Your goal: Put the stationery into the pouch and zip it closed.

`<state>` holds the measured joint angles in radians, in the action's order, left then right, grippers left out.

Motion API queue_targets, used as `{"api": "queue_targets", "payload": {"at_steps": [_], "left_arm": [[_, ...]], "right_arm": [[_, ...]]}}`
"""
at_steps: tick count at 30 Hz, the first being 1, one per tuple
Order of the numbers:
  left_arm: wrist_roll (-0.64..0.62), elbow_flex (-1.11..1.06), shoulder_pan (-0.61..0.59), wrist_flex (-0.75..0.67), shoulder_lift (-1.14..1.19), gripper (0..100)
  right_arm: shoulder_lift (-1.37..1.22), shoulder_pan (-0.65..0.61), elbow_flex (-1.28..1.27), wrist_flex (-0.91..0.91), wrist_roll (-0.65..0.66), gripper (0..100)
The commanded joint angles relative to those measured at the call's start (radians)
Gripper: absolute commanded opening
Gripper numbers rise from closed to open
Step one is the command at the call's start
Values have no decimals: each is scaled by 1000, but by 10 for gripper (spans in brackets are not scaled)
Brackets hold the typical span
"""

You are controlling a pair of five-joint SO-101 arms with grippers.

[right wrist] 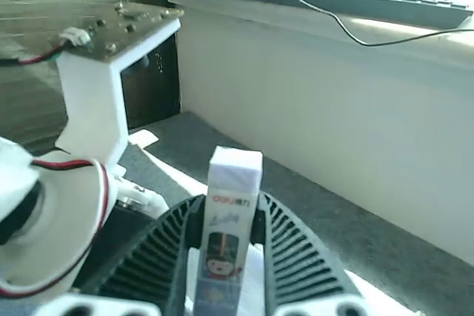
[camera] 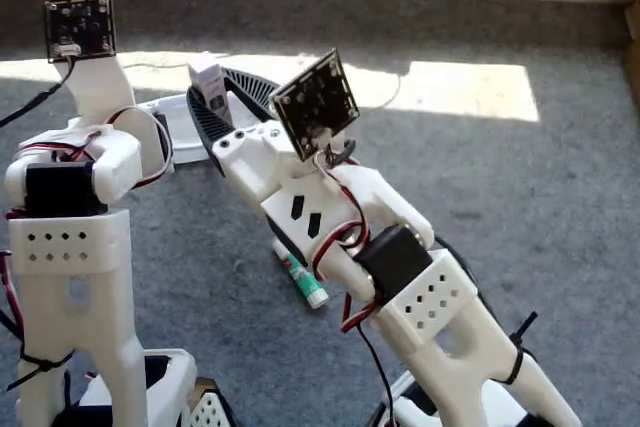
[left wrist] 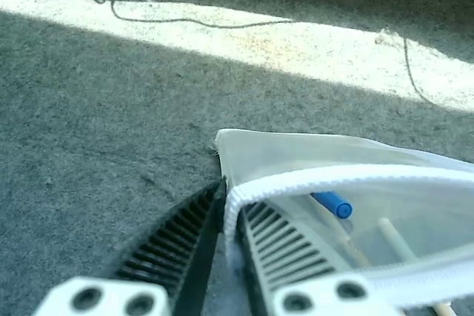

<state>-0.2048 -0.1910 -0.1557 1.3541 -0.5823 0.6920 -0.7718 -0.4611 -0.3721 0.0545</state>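
Right hand (right wrist: 224,209) up close, clenched on a small white box (right wrist: 235,172), upright, by the pouch (left wrist: 296,157). Left hand (left wrist: 226,199) pinches the pouch's zipper rim, with a blue pen (left wrist: 332,203) inside. Green-tipped tube (camera: 305,283) lies on the carpet (camera: 500,197).

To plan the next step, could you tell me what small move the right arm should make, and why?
Probably lower the right gripper toward the mouth of the translucent white zip pouch: it is shut on the small white printed box, and the left gripper holds the pouch's edge open.
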Motion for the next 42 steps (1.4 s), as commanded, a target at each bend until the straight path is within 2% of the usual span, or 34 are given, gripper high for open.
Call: {"api": "queue_targets", "payload": {"at_steps": [1, 8, 15, 26, 33, 42], "left_arm": [[-9, 56, 15, 3, 1, 8], [-9, 54, 13, 3, 1, 8], [-9, 53, 13, 3, 1, 8], [-8, 53, 13, 15, 1, 8], [-8, 53, 13, 15, 1, 8], [-8, 54, 13, 15, 1, 8]], "right_arm": [[54, -7, -88, 200, 11, 5], [41, -4, -340, 593, 11, 5], [-25, 30, -433, 782, 11, 5], [-62, 33, -437, 796, 12, 5], [-54, -35, -510, 796, 206, 5], [-54, -44, -522, 794, 215, 8]]}}
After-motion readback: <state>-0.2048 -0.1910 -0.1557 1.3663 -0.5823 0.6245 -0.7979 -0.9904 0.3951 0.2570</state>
